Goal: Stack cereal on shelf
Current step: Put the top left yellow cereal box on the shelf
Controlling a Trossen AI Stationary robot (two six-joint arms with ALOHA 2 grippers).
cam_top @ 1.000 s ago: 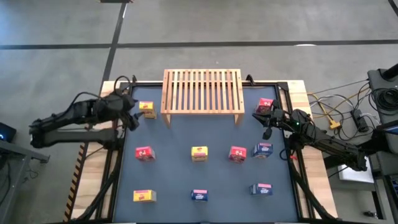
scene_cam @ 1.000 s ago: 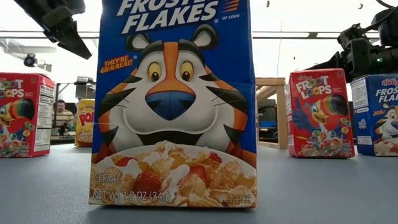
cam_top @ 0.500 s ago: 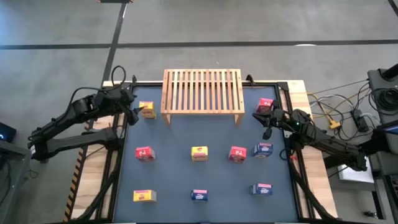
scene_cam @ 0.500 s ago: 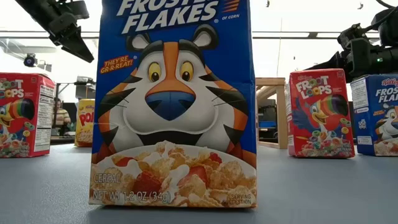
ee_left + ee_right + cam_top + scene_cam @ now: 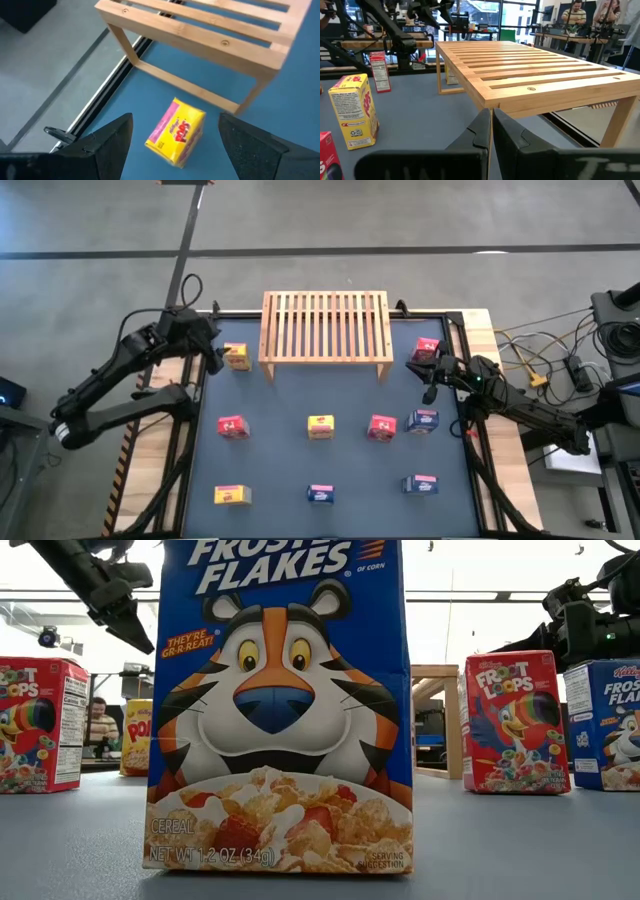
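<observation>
On the slatted shelf (image 5: 325, 326) lies no cereal box; jaws clear.

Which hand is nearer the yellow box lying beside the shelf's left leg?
Left. The left hand hovers open just beside the yellow box, which shows between its fingers in the wrist view. The right hand, shut, sits past the shelf on the far side.
</observation>
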